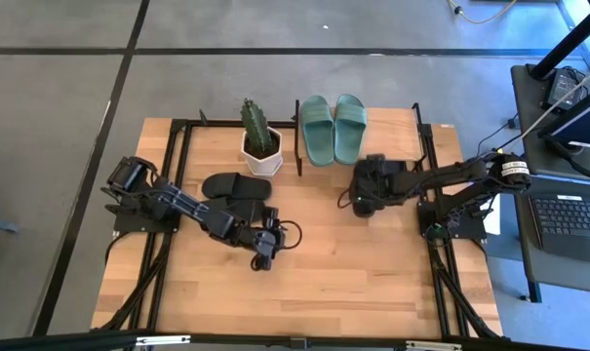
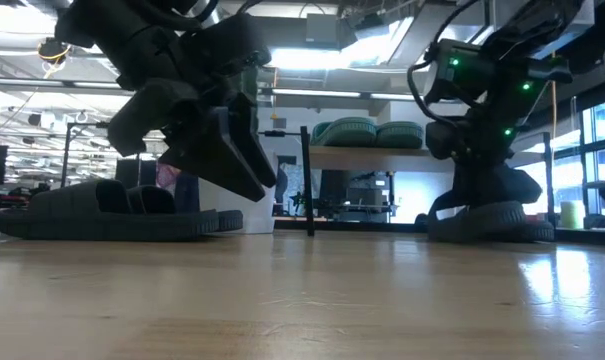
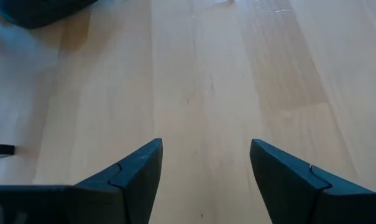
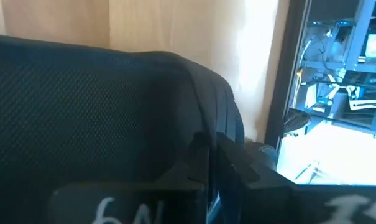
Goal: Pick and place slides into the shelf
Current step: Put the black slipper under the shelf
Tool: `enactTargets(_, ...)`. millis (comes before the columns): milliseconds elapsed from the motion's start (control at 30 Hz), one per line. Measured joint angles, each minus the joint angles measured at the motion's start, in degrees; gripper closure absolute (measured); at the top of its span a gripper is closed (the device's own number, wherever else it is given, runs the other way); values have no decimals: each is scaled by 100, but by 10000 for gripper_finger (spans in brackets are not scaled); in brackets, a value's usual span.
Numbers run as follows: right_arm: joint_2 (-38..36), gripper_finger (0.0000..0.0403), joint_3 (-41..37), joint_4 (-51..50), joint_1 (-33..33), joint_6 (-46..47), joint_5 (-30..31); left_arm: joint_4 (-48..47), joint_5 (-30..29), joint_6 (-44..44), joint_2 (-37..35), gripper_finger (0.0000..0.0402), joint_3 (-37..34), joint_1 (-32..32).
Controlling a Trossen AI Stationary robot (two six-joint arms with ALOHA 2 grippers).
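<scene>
Left gripper (image 3: 205,148) sits closest to the lens: jaws wide open, nothing between them, just bare wooden table (image 3: 194,74) underneath. From above, the left gripper (image 1: 265,253) hangs over the near-middle of the table (image 1: 363,278), and the low view shows it (image 2: 250,172) off the surface, tilted down. Slide count visible: 2 sage-green, 2 black on the left, plus at least 1 black under the right arm; can't tell if a second one is there, the arm covers it. Both green slides (image 1: 334,128) lie side by side on the shelf (image 1: 394,136) top board, far centre; the low view confirms they (image 2: 372,132) rest on the board (image 2: 367,156). Lower tier can't be made out. Black pair (image 1: 238,187) lies flat on the table, left of centre, just near of the potted cactus (image 1: 259,144), with the left forearm crossing over its near edge; the low view also has it (image 2: 112,212) flat on the wood. Right gripper (image 1: 370,190) is right of centre, just near of the shelf, down on a black slide (image 4: 100,106). Its jaws are closed, pinching the edge of that slide's strap (image 4: 209,146). Low view shows this slide (image 2: 487,222) resting on the table under the right gripper (image 2: 482,160). One laptop (image 1: 572,216) sits on a side stand off the right edge.
</scene>
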Motion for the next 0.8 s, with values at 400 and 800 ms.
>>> enactTargets(400,-31,390,-813,1097,-227,-652,-138,1,2,-24,0,166,0,57)
enactTargets(800,-15,389,-759,953,-236,-1227,217,45,-2,-33,0,166,0,64)
